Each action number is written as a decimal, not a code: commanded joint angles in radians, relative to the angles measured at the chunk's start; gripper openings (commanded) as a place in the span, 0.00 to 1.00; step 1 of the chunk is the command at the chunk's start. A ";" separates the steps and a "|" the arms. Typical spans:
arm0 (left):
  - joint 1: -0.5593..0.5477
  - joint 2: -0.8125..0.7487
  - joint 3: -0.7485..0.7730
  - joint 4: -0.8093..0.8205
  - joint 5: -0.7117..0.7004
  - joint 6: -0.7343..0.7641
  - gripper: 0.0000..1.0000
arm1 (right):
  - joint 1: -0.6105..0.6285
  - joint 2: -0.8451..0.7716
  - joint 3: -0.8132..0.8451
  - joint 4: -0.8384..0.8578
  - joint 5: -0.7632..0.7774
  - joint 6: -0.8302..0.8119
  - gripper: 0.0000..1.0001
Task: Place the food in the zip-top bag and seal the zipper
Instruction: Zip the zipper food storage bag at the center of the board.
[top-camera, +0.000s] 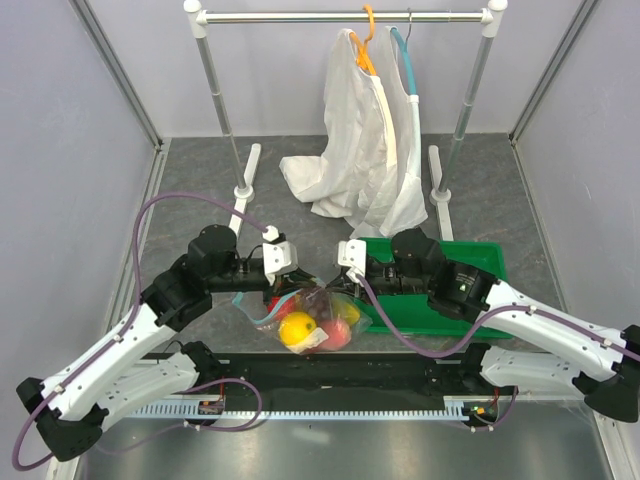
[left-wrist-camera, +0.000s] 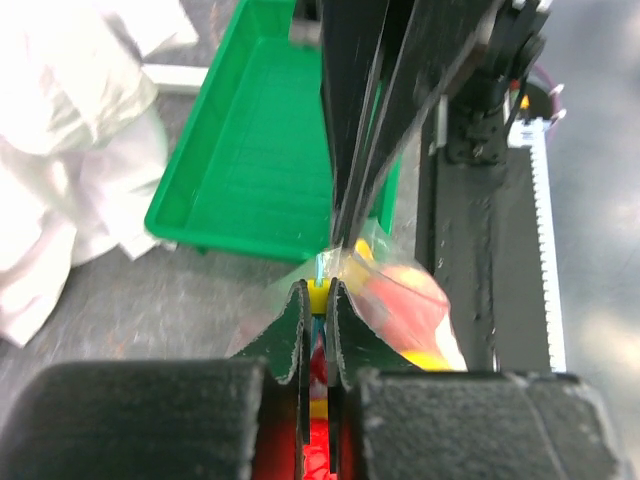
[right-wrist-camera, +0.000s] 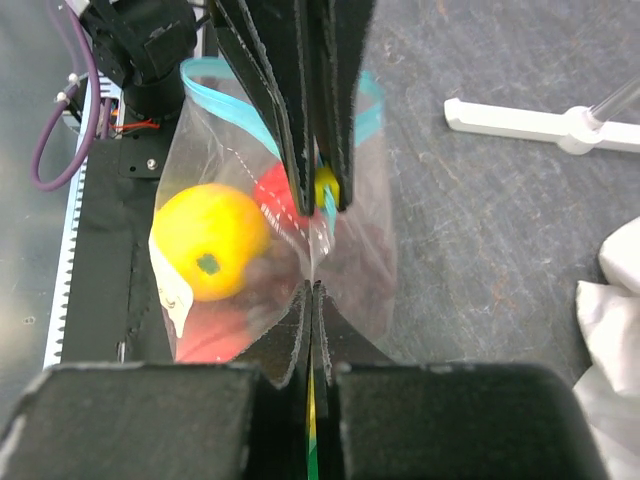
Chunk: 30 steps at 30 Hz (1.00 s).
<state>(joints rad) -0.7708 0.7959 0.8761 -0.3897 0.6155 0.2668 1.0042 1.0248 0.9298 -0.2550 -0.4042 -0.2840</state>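
The clear zip-top bag hangs between my two grippers, just above the table. It holds the food: a yellow fruit, a red round one and a pink-orange peach. My left gripper is shut on the bag's mouth edge, with the teal zipper strip and a small yellow piece pinched at its tips. My right gripper faces it, shut on the bag's clear upper edge. The teal zipper loops loosely behind the left gripper's fingers.
A green tray lies under the right arm, also seen in the left wrist view. A clothes rack with white garments stands at the back, with its feet on the grey table. A black rail runs along the front.
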 joint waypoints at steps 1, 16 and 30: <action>0.002 -0.055 -0.012 -0.074 -0.051 0.074 0.02 | -0.004 -0.061 0.001 0.022 0.005 -0.018 0.00; 0.004 -0.044 0.011 -0.052 0.021 0.077 0.02 | -0.001 0.061 0.124 -0.052 -0.125 -0.066 0.58; 0.002 -0.049 0.020 -0.037 0.050 0.072 0.02 | -0.001 0.192 0.168 0.017 -0.082 -0.029 0.25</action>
<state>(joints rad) -0.7689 0.7502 0.8558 -0.4656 0.6319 0.3225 1.0039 1.2106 1.0508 -0.2989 -0.4931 -0.3313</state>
